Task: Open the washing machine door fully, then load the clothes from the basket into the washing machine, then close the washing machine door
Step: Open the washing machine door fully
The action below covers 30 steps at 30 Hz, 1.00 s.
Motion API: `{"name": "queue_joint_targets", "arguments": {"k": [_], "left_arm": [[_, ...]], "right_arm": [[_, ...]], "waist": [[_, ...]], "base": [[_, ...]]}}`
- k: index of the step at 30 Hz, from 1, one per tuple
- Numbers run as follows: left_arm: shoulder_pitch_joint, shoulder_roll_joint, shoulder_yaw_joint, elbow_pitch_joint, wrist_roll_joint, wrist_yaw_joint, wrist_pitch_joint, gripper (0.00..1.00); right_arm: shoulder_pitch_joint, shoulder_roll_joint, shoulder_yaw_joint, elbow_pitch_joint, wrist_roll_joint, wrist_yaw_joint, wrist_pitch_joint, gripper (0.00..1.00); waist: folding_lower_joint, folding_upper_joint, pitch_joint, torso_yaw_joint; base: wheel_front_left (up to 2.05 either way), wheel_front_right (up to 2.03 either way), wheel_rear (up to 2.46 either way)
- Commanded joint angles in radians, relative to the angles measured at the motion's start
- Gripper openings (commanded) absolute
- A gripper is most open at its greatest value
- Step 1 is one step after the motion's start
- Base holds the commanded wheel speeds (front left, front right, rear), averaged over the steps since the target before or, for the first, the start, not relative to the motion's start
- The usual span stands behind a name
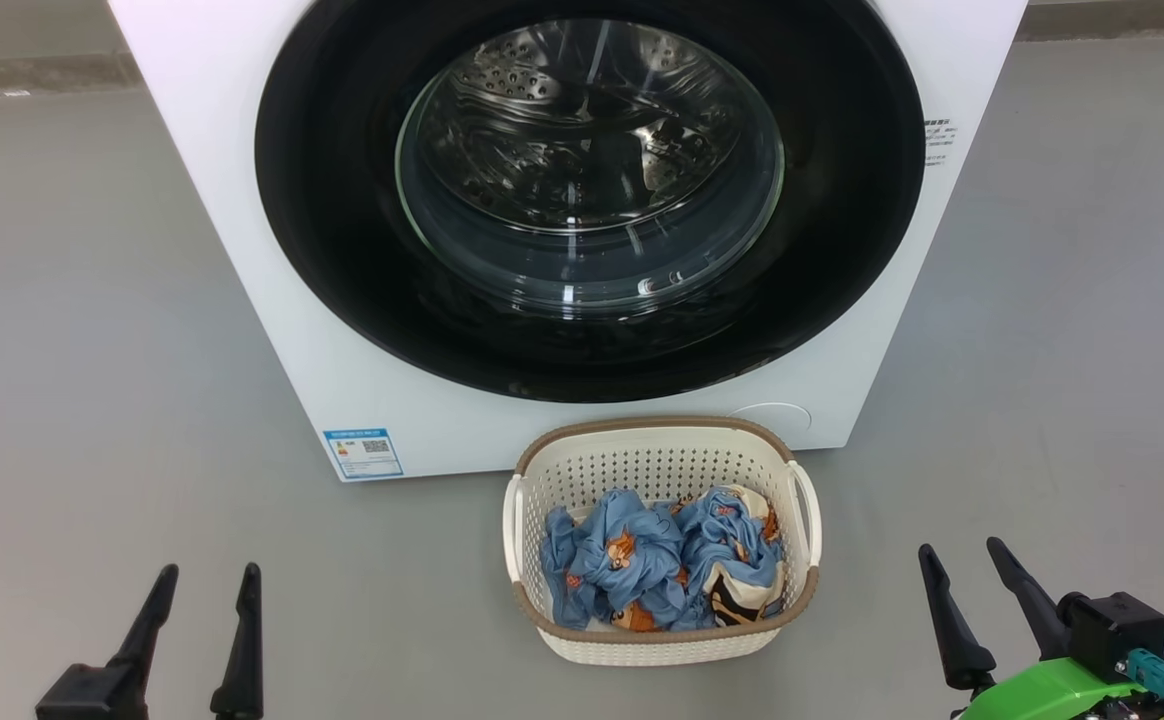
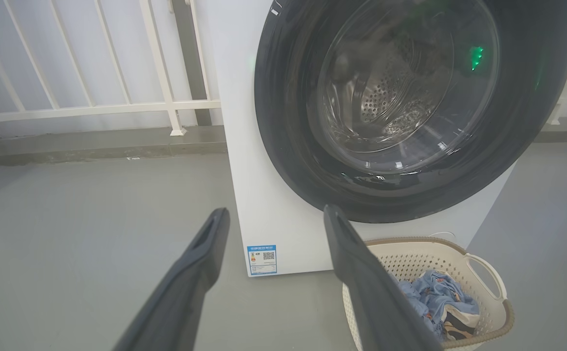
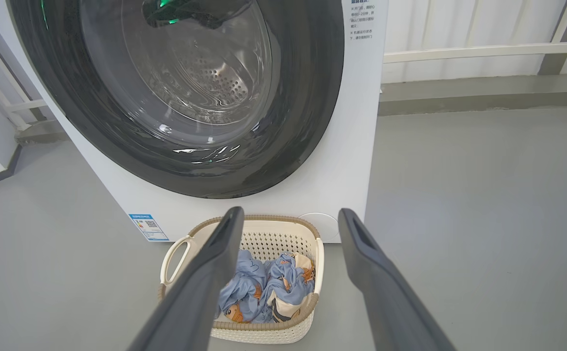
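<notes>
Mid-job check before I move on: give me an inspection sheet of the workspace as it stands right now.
Surface: smooth grey floor.
Job's things: washing machine door looks closed on the white washing machine; basket stands on the floor in front of it; clothes lie bundled inside the basket.
Clutter: nothing seen.
Grippers: left gripper and right gripper both open and empty, low on either side of the basket, apart from it.
Cables: teal plug with a dark lead at the right wrist.
Surroundings: white railing behind the machine; blue label at its lower left corner.
</notes>
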Motion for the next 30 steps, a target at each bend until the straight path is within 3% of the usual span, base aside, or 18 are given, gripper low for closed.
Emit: {"name": "queue_joint_targets", "arguments": {"k": [1, 12, 30], "left_arm": [[-0.020, 0.024, 0.035, -0.014, 0.010, -0.002, -0.007, 1.00], [-0.028, 0.022, 0.034, -0.004, 0.042, -0.002, -0.007, 1.00], [-0.049, 0.017, 0.047, -0.004, 0.044, -0.002, -0.007, 1.00]], "right_arm": [[-0.008, -0.008, 0.019, -0.026, -0.009, 0.002, -0.012, 1.00], [-0.008, -0.009, 0.019, -0.029, -0.014, 0.002, -0.012, 1.00], [-0.021, -0.009, 0.011, -0.038, -0.017, 0.002, -0.012, 1.00]], "waist": [[0.0000, 0.0000, -0.001, -0.001], [0.0000, 0.0000, 0.007, -0.005], [0.0000, 0.0000, 0.038, -0.009]], "base": [[0.26, 0.02, -0.28], [0.54, 0.52, -1.06], [1.21, 1.21, -2.41]]}}
